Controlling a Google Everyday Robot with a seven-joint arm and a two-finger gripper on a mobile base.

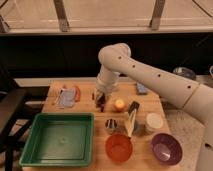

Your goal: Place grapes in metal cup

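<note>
My gripper (100, 98) is well above the wooden table top, left of its middle, pointing down. A small dark elongated piece, the grapes (102, 105), shows right at its tip; I cannot tell whether it is held. The metal cup (111, 124), small and shiny with a dark inside, stands on the table in front of the gripper and a little to the right, apart from it. The white arm (150, 75) reaches in from the right.
A green tray (59, 137) lies front left. An orange bowl (119, 147), a purple bowl (166, 148) and a white round container (153, 121) stand front right. An orange fruit (119, 104), a black-handled utensil (132, 114), a grey cloth (67, 97) and a blue item (141, 89) lie around.
</note>
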